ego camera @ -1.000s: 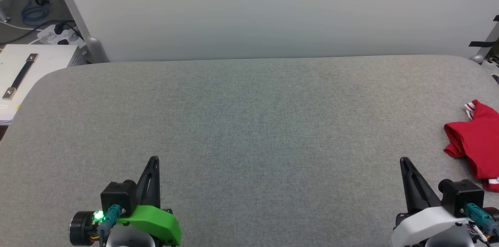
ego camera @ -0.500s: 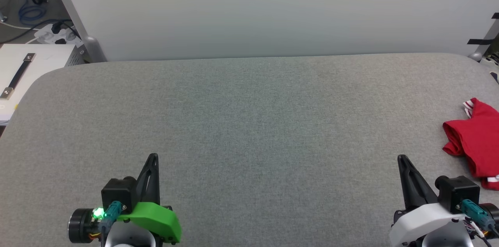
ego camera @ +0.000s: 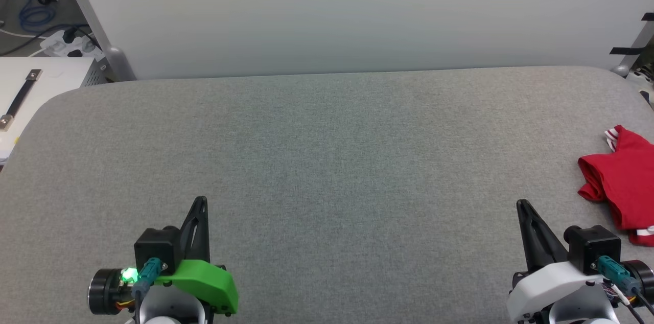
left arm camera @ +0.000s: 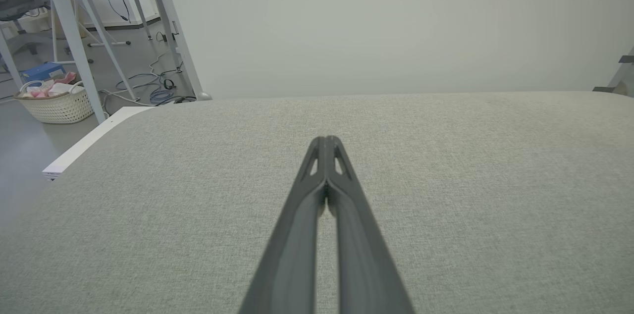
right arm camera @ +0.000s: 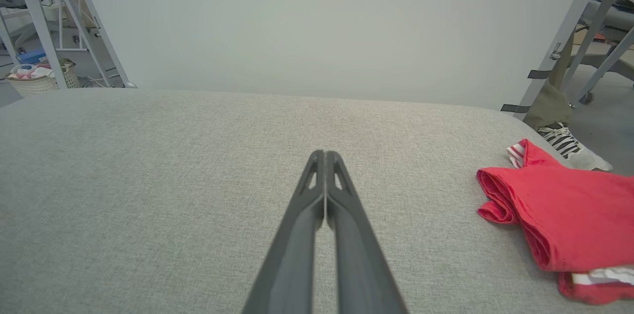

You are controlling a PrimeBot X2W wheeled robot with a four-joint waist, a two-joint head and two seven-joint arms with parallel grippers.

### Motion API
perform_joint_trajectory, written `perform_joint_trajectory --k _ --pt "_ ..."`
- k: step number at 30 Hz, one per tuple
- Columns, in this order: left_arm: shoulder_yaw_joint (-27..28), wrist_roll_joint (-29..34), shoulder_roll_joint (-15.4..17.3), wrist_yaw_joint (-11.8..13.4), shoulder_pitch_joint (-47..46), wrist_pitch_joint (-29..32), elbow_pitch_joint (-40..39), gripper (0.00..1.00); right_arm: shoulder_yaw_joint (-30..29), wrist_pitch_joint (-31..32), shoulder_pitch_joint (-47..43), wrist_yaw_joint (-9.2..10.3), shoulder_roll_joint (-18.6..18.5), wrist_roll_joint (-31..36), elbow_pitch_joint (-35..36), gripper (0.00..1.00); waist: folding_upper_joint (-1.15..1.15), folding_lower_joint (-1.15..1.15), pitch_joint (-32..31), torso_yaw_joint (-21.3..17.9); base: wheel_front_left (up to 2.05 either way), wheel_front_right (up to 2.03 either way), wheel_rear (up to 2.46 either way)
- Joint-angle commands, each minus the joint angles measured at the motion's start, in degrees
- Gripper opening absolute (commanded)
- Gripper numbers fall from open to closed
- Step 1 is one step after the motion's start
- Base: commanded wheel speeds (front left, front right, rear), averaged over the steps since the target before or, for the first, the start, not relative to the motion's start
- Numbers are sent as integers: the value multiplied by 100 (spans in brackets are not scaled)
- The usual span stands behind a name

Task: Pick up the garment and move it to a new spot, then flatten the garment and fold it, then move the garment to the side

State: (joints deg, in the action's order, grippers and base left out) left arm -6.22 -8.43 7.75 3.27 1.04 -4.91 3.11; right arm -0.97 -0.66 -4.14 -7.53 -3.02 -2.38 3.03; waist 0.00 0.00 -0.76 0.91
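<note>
Red jersey cloth, the garment (ego camera: 621, 186), lies as a compact layered bundle with striped white trim at the far right edge of the grey, coarse-woven worktop (ego camera: 327, 160). The left gripper (ego camera: 201, 202) and right gripper (ego camera: 521, 205) hang empty, slim dark fingers pressed together. Folding and setting aside appear done, with little if anything remaining.

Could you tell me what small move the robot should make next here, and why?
Probably keep both grippers shut and still; the garment already looks folded and set aside. It lies folded near the table's right edge, untouched, beside and slightly beyond the right gripper, whose fingers are pressed shut; the left gripper sits far across the table.
</note>
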Motion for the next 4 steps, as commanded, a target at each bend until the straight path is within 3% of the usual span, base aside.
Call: perform_joint_trajectory --k 1,4 --pt "64 93 -52 -44 -71 37 -33 0 23 29 136 3 9 36 -37 0 0 0 3 -3 0 0 0" --pt "108 152 -86 -66 -73 73 -55 0 29 32 157 3 10 52 -58 0 0 0 9 -10 0 0 0"
